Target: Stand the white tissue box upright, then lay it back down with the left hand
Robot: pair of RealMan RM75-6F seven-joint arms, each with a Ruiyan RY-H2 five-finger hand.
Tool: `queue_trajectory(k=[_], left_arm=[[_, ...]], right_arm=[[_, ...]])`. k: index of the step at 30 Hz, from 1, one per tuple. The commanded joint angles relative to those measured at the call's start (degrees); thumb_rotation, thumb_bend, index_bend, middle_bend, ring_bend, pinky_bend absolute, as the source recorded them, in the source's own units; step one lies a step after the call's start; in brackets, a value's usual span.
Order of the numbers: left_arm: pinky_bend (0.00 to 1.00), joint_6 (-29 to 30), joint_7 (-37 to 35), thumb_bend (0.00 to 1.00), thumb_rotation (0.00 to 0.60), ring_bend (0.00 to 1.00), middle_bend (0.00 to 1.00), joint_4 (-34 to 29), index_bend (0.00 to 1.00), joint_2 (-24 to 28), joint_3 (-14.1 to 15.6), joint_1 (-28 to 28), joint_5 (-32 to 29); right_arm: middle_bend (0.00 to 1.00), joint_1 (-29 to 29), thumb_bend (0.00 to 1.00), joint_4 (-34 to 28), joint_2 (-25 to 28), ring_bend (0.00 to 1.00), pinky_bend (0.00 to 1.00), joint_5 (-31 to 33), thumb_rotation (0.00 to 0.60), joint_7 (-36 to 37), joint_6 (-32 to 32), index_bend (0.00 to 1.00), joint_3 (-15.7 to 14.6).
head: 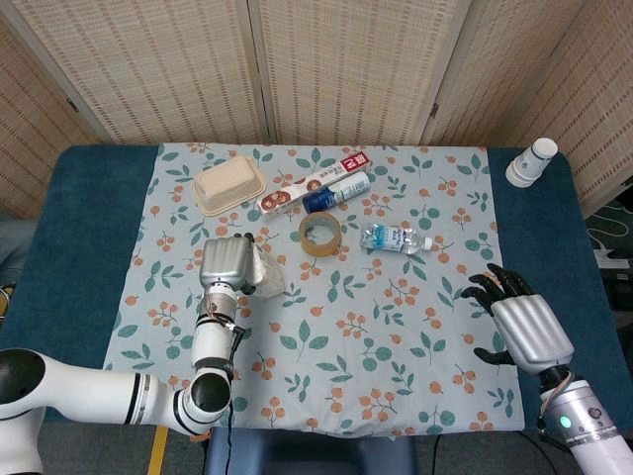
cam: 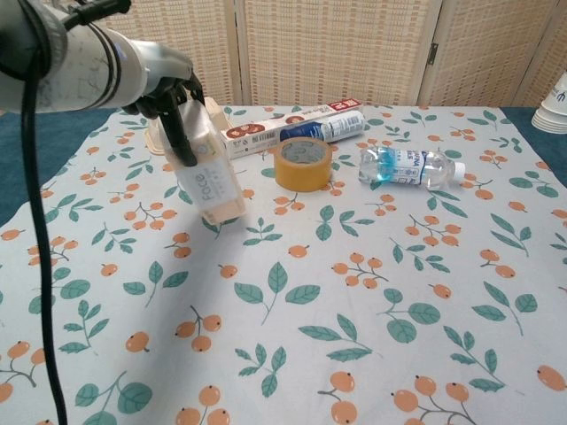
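Note:
The white tissue box [cam: 211, 168] with a peach base hangs tilted above the cloth, its lower end leaning right. My left hand [cam: 177, 111] grips its upper part from the left, fingers wrapped over its face. In the head view the left hand [head: 226, 265] covers most of the tissue box [head: 264, 273], which peeks out at its right side. My right hand [head: 521, 322] hovers at the table's right front, fingers spread and holding nothing.
A roll of tape [cam: 302, 164] lies right of the box. Behind it are a long red-and-white carton [cam: 292, 128], a blue can [cam: 321, 128] and a beige tray [head: 228, 185]. A water bottle [cam: 409, 166] lies further right. Paper cups [head: 532, 161] stand at the far right corner.

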Motion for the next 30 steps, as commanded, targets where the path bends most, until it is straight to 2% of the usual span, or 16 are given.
queue_trajectory(k=[1,3,10,15,21,26,30], left_arm=[[1.00,-4.65,-15.69,0.20,0.600,0.98,0.53,-3.63,0.35,2.12,1.32,7.66,14.32],[1.00,-6.55,-24.26,0.20,0.600,0.99,0.53,-3.88,0.35,2.03,2.10,11.65,19.28],[1.00,-10.76,-44.81,0.18,0.600,1.00,0.54,-0.32,0.36,1.57,5.56,21.00,34.66],[1.00,-9.68,-59.68,0.18,0.600,1.00,0.53,5.87,0.35,-2.06,7.59,25.92,47.59],[1.00,-6.50,-71.52,0.18,0.600,1.00,0.52,15.07,0.32,-6.39,11.92,29.86,60.94],[1.00,-5.75,-78.19,0.17,0.600,1.00,0.50,22.45,0.30,-9.76,14.92,32.22,66.19],[1.00,-6.56,-82.14,0.16,0.600,1.00,0.49,27.05,0.29,-12.39,15.54,33.73,66.96]], right_arm=[[0.15,-0.05,0.07,-0.04,-0.08,0.00,0.11,-0.03,0.600,-0.15,0.17,0.30,0.01],[0.15,-0.03,0.07,-0.02,-0.25,0.00,0.11,0.05,0.600,-0.42,0.14,0.30,-0.05],[0.15,0.21,0.07,0.23,-1.01,0.00,0.11,0.78,0.600,-1.61,-0.04,0.30,-0.17],[0.15,0.47,0.07,0.52,-1.52,0.00,0.11,1.56,0.600,-2.40,-0.20,0.30,-0.18],[0.15,0.64,0.07,0.86,-1.91,0.00,0.11,2.29,0.600,-3.08,-0.07,0.30,-0.15],[0.15,0.56,0.07,0.81,-1.96,0.00,0.11,2.39,0.600,-3.46,0.67,0.30,0.04],[0.15,0.55,0.07,0.38,-1.92,0.00,0.11,2.53,0.600,-2.14,0.26,0.30,-0.02]])
